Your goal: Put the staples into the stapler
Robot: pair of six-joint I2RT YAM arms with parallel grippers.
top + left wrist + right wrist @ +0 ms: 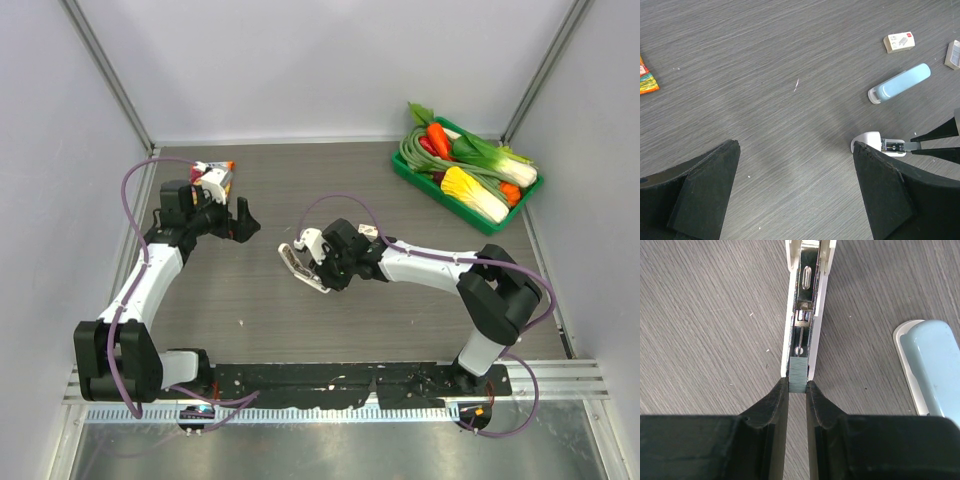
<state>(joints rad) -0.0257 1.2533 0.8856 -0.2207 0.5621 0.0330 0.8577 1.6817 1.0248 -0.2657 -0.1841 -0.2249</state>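
The white stapler (805, 300) lies open on the table, its metal staple channel showing. My right gripper (798, 385) is shut on a grey strip of staples at the channel's near end. In the top view this gripper (318, 268) sits mid-table with the white stapler (296, 262) sticking out to its left. A small cream box with a red mark lies flat beyond a light blue stapler (900, 84). My left gripper (795, 145) hangs open over bare table, left of the white stapler (875, 142), holding nothing.
A green tray (430, 190) of toy vegetables stands at the back right. A colourful packet (216, 180) lies by the left arm at the back left. The blue stapler (932, 370) lies just right of my right gripper.
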